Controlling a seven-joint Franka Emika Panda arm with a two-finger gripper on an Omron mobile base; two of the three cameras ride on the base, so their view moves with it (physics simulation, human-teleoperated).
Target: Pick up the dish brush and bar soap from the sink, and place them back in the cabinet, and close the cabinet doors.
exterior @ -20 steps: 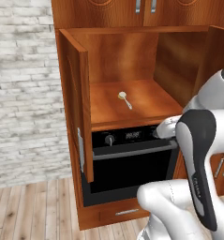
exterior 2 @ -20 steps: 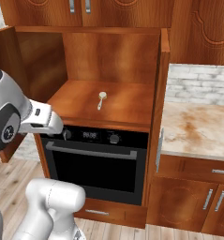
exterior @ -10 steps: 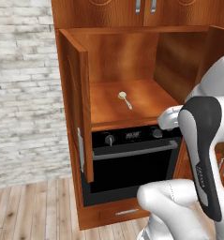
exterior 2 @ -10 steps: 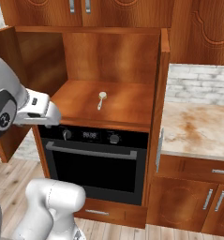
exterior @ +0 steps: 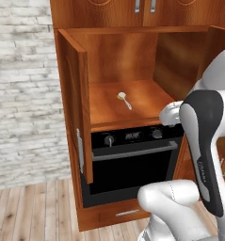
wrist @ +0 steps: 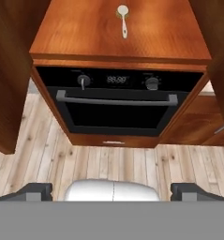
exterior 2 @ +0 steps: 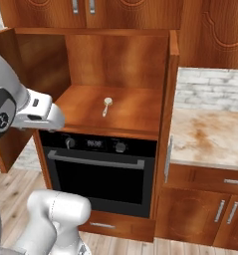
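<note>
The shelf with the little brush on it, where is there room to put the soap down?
The dish brush lies mid-shelf in the cabinet. Bare wood is free on both sides of it, out to the side walls, and along the front edge above the oven. Nowhere is crowded.

One dish brush (exterior: pixel 124 99) lies on the shelf of one cabinet (exterior: pixel 132 52), and it is the single loose item there. Two cabinet doors (exterior: pixel 76 103) stand open, one at each side. Below the shelf sits one black oven (exterior 2: pixel 98 169) with two knobs (wrist: pixel 152 83) along its panel, one small display and one long bar handle (wrist: pixel 117 100). Two silver handles (exterior 2: pixel 83 6) show on the smaller cabinets above. One stretch of marble counter (exterior 2: pixel 210 137) lies beside it.
</note>
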